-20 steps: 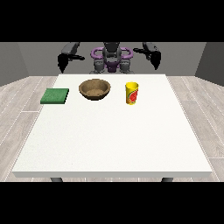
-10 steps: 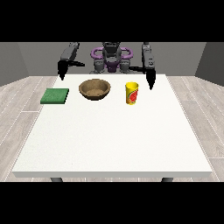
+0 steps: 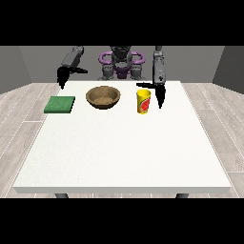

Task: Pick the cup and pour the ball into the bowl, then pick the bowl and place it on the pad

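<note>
Robot hand [image 3: 159, 93] at the view's right hangs just beside the yellow cup [image 3: 143, 101], fingers straight, thumb spread.
Brown wooden bowl [image 3: 103, 96] sits beside the cup on the white table [image 3: 124, 152].

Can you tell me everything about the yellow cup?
The yellow cup is a small, tall cup with a red picture on its side and a bit of green in it. It stands upright on the white table, towards the far edge, just to the right of the brown bowl and apart from it. Nothing holds it. The black hand at the view's right hangs beside it, fingers pointing down, thumb stretched out above the cup's rim. Whether a ball is inside cannot be seen.
</note>
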`<state>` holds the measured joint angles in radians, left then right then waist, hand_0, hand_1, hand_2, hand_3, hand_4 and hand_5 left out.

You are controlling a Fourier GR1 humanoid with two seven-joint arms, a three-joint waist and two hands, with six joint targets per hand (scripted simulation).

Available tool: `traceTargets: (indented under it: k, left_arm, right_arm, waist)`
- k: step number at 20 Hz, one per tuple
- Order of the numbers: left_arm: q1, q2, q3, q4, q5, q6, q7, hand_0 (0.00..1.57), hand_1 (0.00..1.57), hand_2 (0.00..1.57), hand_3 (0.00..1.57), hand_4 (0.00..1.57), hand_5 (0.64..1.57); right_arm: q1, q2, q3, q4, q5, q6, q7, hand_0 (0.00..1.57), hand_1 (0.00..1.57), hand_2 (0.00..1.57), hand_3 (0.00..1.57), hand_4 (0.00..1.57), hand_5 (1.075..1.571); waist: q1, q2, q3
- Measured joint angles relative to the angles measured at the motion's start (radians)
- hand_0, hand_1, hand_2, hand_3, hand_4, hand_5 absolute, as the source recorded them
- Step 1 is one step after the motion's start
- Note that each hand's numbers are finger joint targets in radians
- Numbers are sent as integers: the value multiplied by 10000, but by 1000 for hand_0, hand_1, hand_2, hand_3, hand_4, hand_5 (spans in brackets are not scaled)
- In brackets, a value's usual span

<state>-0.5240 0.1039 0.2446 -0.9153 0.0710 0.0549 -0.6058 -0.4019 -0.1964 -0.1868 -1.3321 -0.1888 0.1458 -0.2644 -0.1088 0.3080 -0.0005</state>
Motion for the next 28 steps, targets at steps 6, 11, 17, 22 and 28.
traceTargets:
  k: [6, 11, 17, 22, 28]
  left_arm:
    - [-798, 326, 381, 1292, -94, 472, -852, 0, 0, 0, 0, 0, 1321]
    - [-1237, 478, 610, 2031, -106, 765, -1558, 661, 661, 865, 0, 0, 1427]
    - [-762, 605, 519, 1092, -738, 2409, -2051, 1318, 1318, 1571, 1571, 1022, 1546]
    - [-589, 809, 360, 1008, -1461, 3718, -1620, 1317, 1317, 1571, 1571, 1066, 1541]
    - [-749, 1200, -748, 1148, -3403, 5428, 305, 1376, 1376, 1571, 1571, 1024, 1544]
  right_arm:
    - [-260, -377, -205, -82, -232, 357, -100, 0, 0, 0, 0, 0, 1569]
    - [-421, -788, -445, -228, -469, 707, -161, 0, 0, 0, 0, 0, 1569]
    - [-806, -1220, -693, -289, -730, 1045, -203, 0, 0, 0, 398, 0, 1569]
    - [-831, -1376, -702, -212, -850, 1230, 39, 0, 0, 0, 400, 0, 1569]
    - [-748, -1473, -788, 1076, -775, 1435, 0, 0, 0, 265, 359, 0, 1569]
  waist:
    - [-482, 606, 0]
    - [-829, 1087, 32]
    - [-1225, 1570, 246]
    - [-1509, 1387, 183]
    - [-1405, 174, 75]
